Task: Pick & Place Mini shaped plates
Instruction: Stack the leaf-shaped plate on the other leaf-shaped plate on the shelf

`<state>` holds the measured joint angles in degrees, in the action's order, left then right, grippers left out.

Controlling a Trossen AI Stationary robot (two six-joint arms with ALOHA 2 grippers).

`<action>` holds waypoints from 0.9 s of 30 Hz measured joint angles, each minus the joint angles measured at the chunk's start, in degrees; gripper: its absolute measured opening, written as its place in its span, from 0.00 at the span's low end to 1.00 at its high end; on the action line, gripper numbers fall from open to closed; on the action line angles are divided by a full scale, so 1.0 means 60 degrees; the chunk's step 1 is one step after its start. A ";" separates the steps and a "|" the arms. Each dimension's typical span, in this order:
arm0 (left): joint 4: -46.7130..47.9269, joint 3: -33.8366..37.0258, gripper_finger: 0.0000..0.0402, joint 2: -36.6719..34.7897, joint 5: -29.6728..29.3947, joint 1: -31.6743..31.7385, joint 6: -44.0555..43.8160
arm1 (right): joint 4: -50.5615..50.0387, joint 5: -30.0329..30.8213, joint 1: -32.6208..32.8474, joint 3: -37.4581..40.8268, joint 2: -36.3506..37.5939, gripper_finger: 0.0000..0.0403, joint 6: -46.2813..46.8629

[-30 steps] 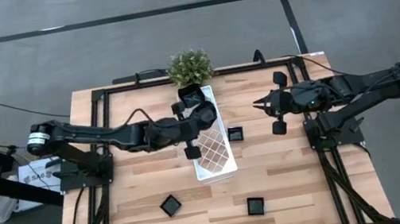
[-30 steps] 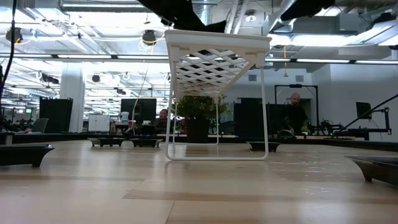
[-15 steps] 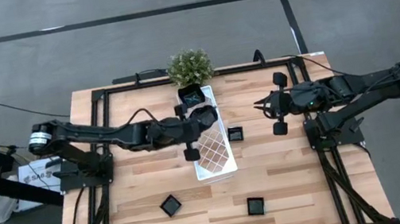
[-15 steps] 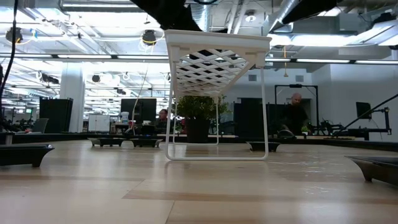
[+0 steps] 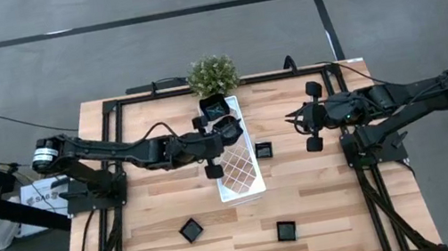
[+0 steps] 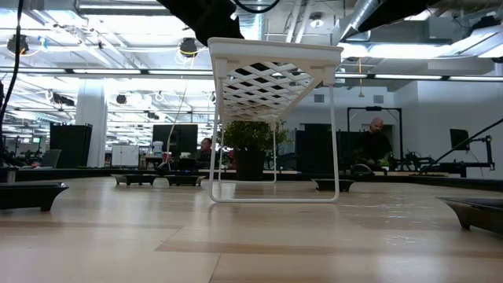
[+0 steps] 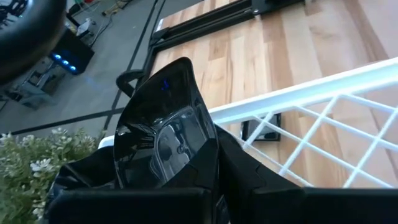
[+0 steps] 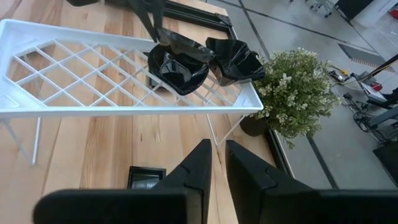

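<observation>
left gripper [image 5: 227, 130] holding plate [image 7: 163, 134] over tray [image 5: 251, 184].

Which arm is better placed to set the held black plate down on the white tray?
The left: its hand already holds a plate over the white tray. The right hand waits beside the tray.

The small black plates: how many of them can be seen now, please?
7. Two are on the white tray: one at its far end, one held by the left gripper. Five lie on the table. Others may be hidden.
</observation>
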<state>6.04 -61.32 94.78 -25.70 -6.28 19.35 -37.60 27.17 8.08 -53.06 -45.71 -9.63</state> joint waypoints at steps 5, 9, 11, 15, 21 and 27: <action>0.0004 0.0000 0.05 0.0000 0.0007 -0.0007 0.0012 | 0.0000 0.0005 0.0000 0.0000 0.0000 0.10 0.0004; 0.0000 0.0000 0.08 0.0000 0.0008 -0.0004 -0.0003 | 0.0001 0.0014 0.0000 0.0000 0.0000 0.10 0.0004; -0.0004 0.0000 0.10 0.0000 0.0008 -0.0008 -0.0007 | 0.0002 0.0021 0.0000 0.0000 0.0000 0.10 0.0005; -0.0004 0.0000 0.18 0.0000 0.0008 -0.0004 -0.0014 | 0.0004 0.0023 0.0000 0.0000 0.0000 0.10 0.0007; -0.0004 0.0000 0.27 0.0000 0.0008 -0.0001 -0.0043 | 0.0004 0.0015 0.0000 0.0000 0.0000 0.10 0.0011; -0.0007 0.0011 0.35 -0.0086 0.0008 -0.0029 -0.0054 | 0.0002 -0.0006 0.0000 0.0000 0.0000 0.10 0.0016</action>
<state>6.00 -61.25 94.27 -25.65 -6.46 19.03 -37.59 27.14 8.08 -53.06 -45.71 -9.53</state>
